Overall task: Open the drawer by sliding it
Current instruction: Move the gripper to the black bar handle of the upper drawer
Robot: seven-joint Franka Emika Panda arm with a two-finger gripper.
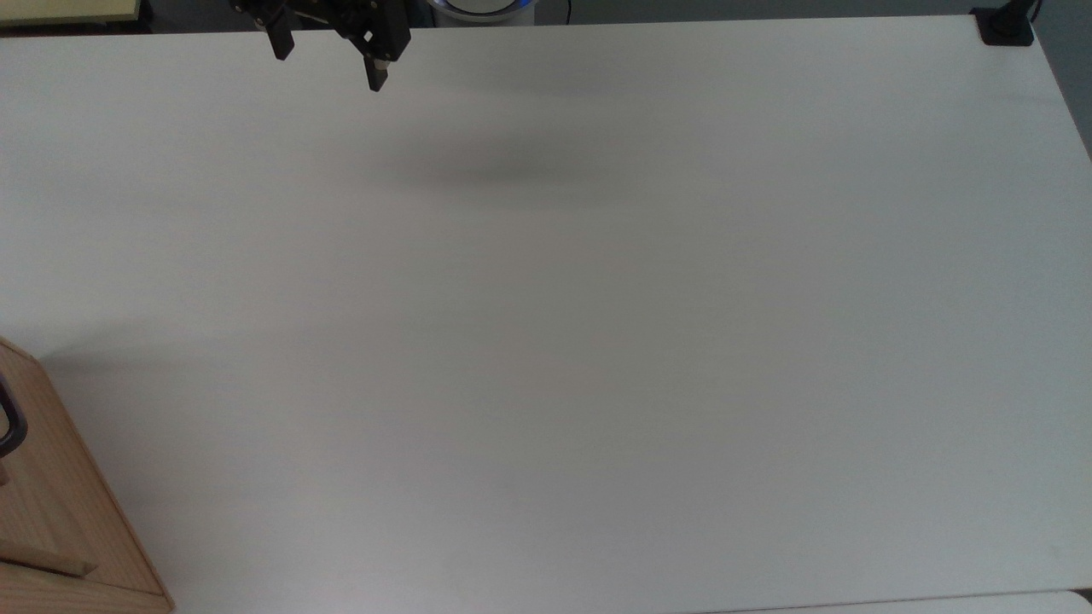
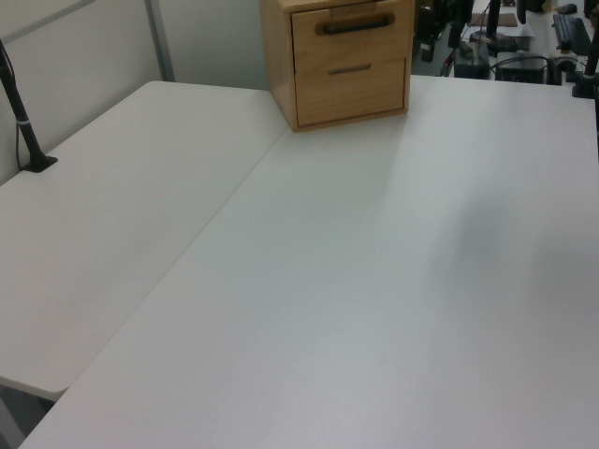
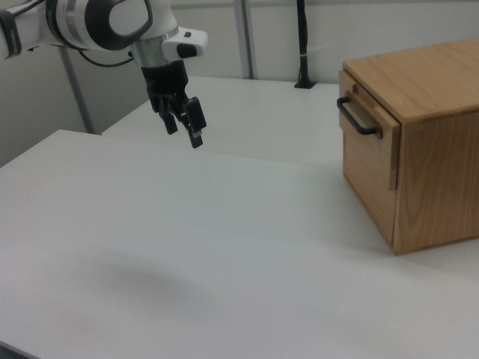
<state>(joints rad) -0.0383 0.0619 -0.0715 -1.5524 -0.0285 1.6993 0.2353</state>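
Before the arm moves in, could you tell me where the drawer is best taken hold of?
Grip the drawer by its black bar handle. It stands off the front, leaving a gap for a finger behind the bar. Come from the front, the right view's left, where the open hand hangs.

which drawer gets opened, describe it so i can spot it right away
Find the wooden cabinet standing on the white table. The drawer is the upper one on its front, with a black bar handle; the front below has just a thin slot.

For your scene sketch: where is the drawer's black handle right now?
In the right view, the handle sits on the drawer front, upper right, far from the gripper.
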